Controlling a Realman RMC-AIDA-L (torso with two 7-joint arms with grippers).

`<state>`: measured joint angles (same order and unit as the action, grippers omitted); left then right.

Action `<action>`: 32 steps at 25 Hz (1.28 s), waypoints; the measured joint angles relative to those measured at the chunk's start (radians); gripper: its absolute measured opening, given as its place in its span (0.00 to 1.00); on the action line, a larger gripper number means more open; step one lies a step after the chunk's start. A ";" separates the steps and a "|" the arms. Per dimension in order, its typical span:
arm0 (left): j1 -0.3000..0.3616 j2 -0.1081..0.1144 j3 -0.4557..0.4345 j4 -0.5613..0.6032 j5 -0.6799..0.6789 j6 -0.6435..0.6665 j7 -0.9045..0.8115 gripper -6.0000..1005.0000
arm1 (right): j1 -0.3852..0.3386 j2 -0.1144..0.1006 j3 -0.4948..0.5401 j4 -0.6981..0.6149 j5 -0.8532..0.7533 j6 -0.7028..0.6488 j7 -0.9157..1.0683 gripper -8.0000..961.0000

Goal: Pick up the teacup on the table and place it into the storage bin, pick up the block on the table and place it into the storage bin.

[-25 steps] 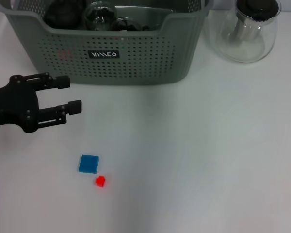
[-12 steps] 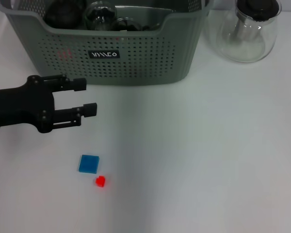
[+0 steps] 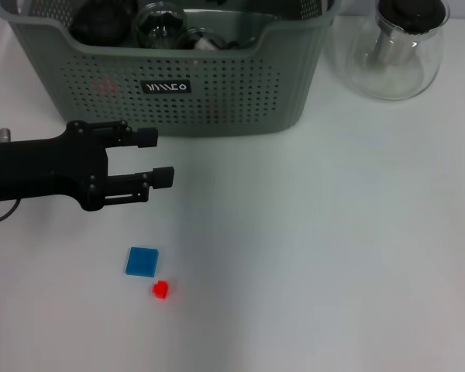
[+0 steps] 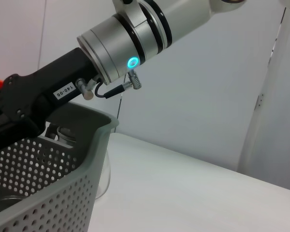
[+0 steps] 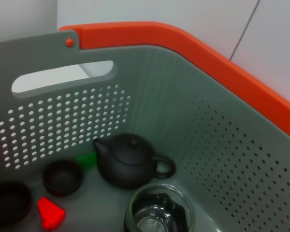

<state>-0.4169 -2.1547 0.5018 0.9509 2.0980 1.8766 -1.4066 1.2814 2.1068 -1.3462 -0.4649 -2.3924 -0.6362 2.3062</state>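
Blue block (image 3: 142, 261) lies flat on the table (image 3: 333, 256), toward its near-left part, w/ a tiny red block (image 3: 160, 290) just beside it on the near side; the storage bin (image 3: 217, 93) sits at the far edge, holding a dark teapot (image 5: 128, 162), dark cups (image 5: 63, 177) & glassware, so I judge the teacup step done and the block step in hand. My left pincer (image 3: 156, 157) hovers between bin & block, fingers apart, nothing in them. Next I'd need to turn down over the block and close; right pincer is over the bin interior, can't tell its fingers.
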 joint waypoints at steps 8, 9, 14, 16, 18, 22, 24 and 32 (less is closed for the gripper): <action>-0.002 0.008 0.000 -0.002 0.001 0.001 0.000 0.68 | -0.054 -0.004 0.010 -0.149 0.042 -0.072 -0.005 0.43; -0.001 0.010 0.000 0.000 0.001 0.006 0.000 0.68 | -0.079 -0.006 0.010 -0.207 0.066 -0.107 -0.008 0.47; -0.002 0.023 -0.013 0.008 0.022 0.042 -0.001 0.68 | -0.241 -0.023 0.073 -0.555 0.195 -0.342 -0.019 0.69; -0.003 0.025 -0.014 0.016 0.041 0.048 -0.001 0.68 | -0.297 -0.033 0.138 -0.662 0.279 -0.483 -0.047 0.79; -0.005 0.027 -0.010 0.037 0.072 0.051 -0.002 0.68 | -0.343 -0.049 0.206 -0.722 0.382 -0.641 -0.081 0.80; -0.009 0.027 0.029 0.137 0.152 0.070 -0.014 0.68 | -0.419 -0.084 0.290 -0.735 0.550 -0.940 -0.128 0.80; -0.015 0.028 0.081 0.210 0.198 0.081 -0.049 0.68 | -0.456 -0.088 0.304 -0.733 0.580 -1.049 -0.136 0.80; -0.071 -0.001 0.387 0.451 0.493 0.041 -0.182 0.68 | -0.577 -0.052 0.299 -0.690 0.455 -1.268 -0.143 0.80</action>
<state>-0.4882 -2.1554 0.8890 1.4014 2.5914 1.9179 -1.5887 0.7044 2.0552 -1.0477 -1.1552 -1.9370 -1.9041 2.1630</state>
